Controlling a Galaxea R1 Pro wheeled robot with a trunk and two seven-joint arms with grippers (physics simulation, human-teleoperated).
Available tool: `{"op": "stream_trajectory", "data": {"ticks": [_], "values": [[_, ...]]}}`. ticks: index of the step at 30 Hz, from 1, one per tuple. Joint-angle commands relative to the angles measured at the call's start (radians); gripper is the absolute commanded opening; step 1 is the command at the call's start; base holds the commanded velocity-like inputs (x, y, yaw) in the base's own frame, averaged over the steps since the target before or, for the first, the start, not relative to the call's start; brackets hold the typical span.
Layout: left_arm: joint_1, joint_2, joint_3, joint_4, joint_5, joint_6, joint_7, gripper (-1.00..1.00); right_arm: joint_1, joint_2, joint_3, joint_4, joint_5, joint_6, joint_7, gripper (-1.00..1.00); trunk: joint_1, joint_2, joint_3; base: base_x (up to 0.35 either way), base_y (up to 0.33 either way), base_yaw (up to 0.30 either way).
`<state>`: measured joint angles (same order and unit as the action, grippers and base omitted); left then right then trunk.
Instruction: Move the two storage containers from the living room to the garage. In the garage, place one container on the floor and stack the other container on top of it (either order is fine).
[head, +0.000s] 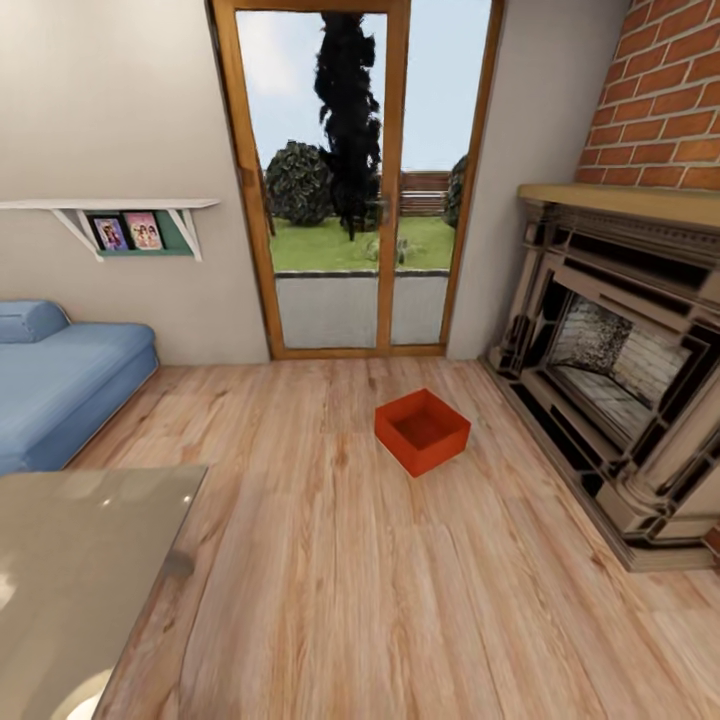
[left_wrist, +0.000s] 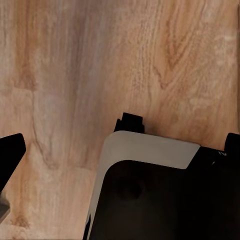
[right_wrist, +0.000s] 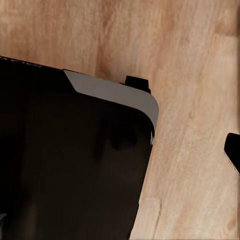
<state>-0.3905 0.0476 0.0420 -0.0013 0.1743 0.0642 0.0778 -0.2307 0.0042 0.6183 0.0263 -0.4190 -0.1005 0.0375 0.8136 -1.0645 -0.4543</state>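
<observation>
Grippers — both open.
Storage container (head: 422, 431) on wood floor (head: 330, 560) between fireplace (head: 610, 370) and sofa (head: 60, 380) — path ahead unobstructed.

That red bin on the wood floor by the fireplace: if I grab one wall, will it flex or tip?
The storage container looks rigid: straight walls, crisp corners, so probably little flex. It seems empty, so likely light. Its low walls and flat bottom on the wood floor suggest it would slide rather than tip when pushed.

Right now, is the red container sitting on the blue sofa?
No, the red container sits on the wood plank floor in front of the glass door, well apart from the blue sofa.
</observation>
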Motion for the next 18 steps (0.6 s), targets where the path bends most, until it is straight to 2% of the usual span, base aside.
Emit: {"op": "stream_trajectory", "data": {"ticks": [1, 8, 18], "values": [[-0.001, 0.000, 0.003, 0.000, 0.005, 0.003, 0.002, 1.00, -0.001, 0.000, 0.008, 0.003, -0.011, -0.005, 0.004, 1.00, 0.001, -0.001, -0.001, 0.322, 0.000, 0.000], [-0.001, 0.000, 0.003, 0.000, 0.005, 0.003, 0.002, 1.00, -0.001, 0.000, 0.008, 0.003, -0.011, -0.005, 0.004, 1.00, 0.001, -0.001, -0.001, 0.322, 0.000, 0.038], [-0.001, 0.000, 0.003, 0.000, 0.005, 0.003, 0.002, 1.00, -0.001, 0.000, 0.008, 0.003, -0.011, -0.005, 0.004, 1.00, 0.001, -0.001, -0.001, 0.322, 0.000, 0.228]]}}
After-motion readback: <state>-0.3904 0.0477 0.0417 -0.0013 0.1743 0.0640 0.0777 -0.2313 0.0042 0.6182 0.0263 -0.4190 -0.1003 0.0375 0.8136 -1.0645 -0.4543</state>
